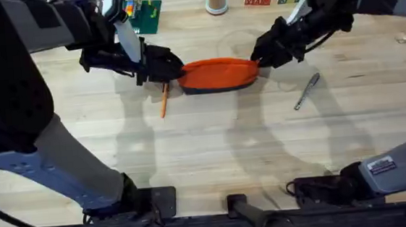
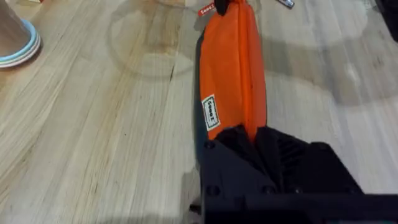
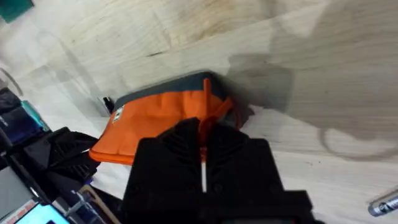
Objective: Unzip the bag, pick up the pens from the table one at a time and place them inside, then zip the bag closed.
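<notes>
- The bag (image 1: 219, 74) lies lengthwise near the middle of the table (image 1: 206, 157), a little toward 12 o'clock, with its dark bottom strip on the near side.
- The left gripper (image 1: 173, 69) is closed on the bag's 9 o'clock end; in the left wrist view the orange fabric (image 2: 233, 74) runs straight out from between its black fingers.
- The right gripper (image 1: 260, 54) is at the 3 o'clock end. In the right wrist view an orange pull tab (image 3: 205, 121) runs in between the fingers, so it looks closed on the zipper pull, though the contact itself is hidden.
- The bag looks light and soft. It sags and creases, so I judge it would slide or bunch if the zipper were pulled without the far end pinned.
- Best holds, as I judge it: the fabric corner at one end for anchoring, and the small pull tab for the zipper.
- The orange pen (image 1: 164, 102) lies just at 7 o'clock of the bag's left end. The silver pen (image 1: 306, 91) lies apart at 4 o'clock of the right end.
- Both pens look thin, stiff and smooth, likely to roll; a pinch across mid-shaft should suit them.
</notes>
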Controlling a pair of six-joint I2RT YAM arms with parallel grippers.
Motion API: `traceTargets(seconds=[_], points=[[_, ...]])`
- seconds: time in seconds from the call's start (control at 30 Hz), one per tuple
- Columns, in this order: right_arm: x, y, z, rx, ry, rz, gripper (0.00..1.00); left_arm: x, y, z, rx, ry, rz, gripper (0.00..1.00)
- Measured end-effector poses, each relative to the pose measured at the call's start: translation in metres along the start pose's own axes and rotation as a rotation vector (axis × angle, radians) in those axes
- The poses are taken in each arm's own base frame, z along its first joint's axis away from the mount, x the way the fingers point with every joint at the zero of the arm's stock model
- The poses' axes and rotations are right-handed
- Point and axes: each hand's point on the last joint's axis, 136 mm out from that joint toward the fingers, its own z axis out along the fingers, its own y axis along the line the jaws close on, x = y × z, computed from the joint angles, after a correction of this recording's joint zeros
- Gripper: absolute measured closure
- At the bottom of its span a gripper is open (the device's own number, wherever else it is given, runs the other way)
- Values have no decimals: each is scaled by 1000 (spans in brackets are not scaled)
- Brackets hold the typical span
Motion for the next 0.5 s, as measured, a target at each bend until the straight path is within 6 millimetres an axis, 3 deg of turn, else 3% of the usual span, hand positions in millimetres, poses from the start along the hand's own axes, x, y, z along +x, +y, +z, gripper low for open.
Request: traceTargets(seconds=[0.3,0.5], points=[[11,-10,-6,65,41,22,968,-1,-1,1,5,0,-1,958],[5,-6,-13,87,19,-19,969,-1,-2,2,9,0,1,958]])
